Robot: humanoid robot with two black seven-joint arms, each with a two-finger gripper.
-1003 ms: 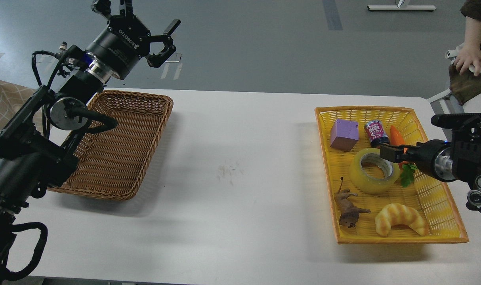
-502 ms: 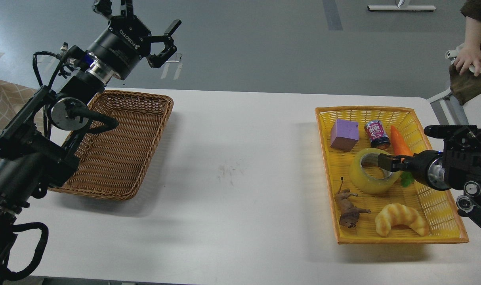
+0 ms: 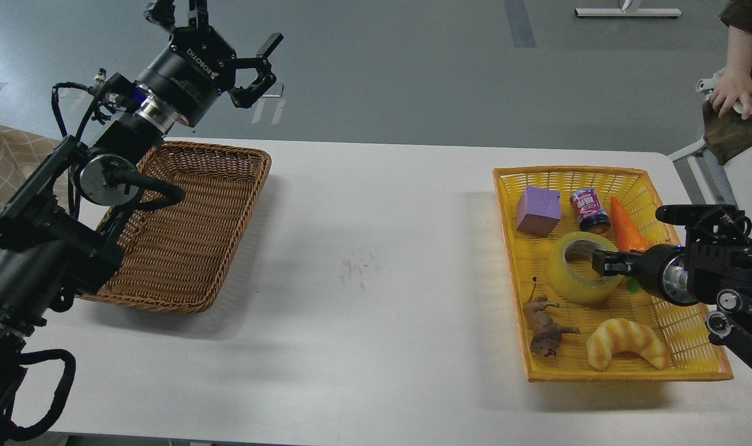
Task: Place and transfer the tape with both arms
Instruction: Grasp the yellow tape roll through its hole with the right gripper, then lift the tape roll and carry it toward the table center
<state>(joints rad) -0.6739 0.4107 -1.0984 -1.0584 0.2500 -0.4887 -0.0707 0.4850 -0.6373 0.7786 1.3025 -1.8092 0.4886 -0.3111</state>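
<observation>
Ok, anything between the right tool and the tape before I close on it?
Nothing visible. The right tool already overlaps the near rim of the tape, over its core. The carrot and can sit just behind, beside the approach. Whether the fingers are open, I cannot tell.

The right hand [image 3: 606, 262] sits over the core of the tape [image 3: 583, 267] in the yellow basket [image 3: 698, 322]; its fingers cannot be told apart. The left hand [image 3: 218, 37] hangs spread above the wicker basket [image 3: 227, 204].
</observation>
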